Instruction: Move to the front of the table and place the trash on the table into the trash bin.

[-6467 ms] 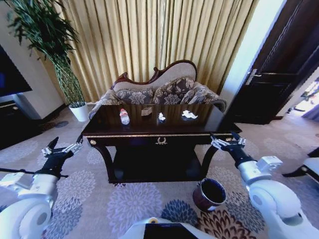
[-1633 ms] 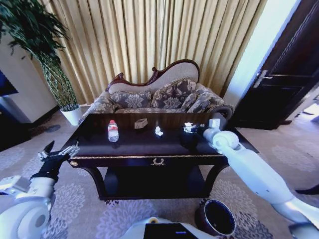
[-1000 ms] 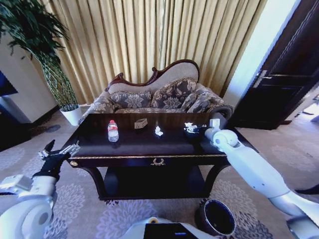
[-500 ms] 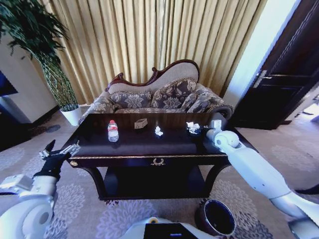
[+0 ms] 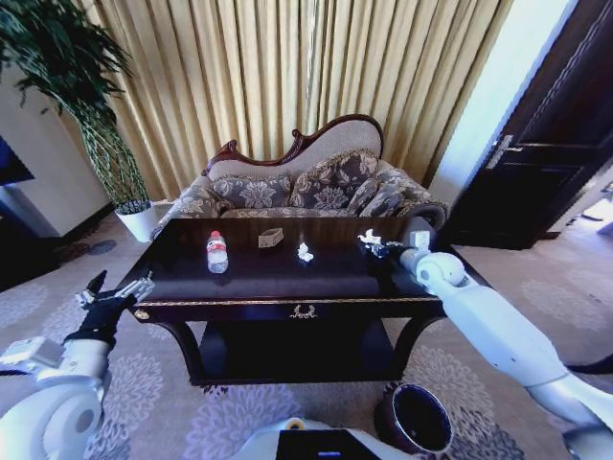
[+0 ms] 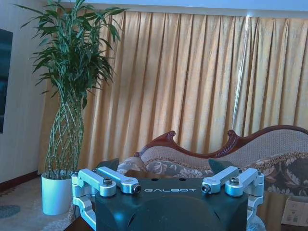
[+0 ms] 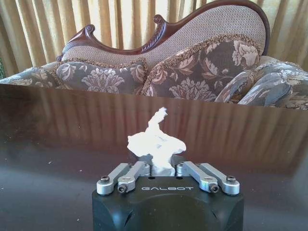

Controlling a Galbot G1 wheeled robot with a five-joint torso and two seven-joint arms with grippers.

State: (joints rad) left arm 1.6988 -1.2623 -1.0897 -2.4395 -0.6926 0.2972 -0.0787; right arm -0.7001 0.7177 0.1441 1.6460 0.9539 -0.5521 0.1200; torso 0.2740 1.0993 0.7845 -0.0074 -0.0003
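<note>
On the tabletop (image 5: pixel 287 273) at frame centre lie bottle (image 5: pixel 217 253), carton (image 5: pixel 271 237) and scrap (image 5: pixel 305 252) left to right; bin (image 5: pixel 416 420) sits lower right.

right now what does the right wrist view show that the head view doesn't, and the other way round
Right wrist view alone: close up, the right pincer shut on the white scrap, whose crumpled top stands up above the fingers.

Head view alone: the bottle, the carton and a second small white scrap lying apart on the table, the trash bin on the carpet at the robot's right, and the left pincer held off the table's left corner.

Both: the glossy tabletop, the sofa and the curtains behind.
</note>
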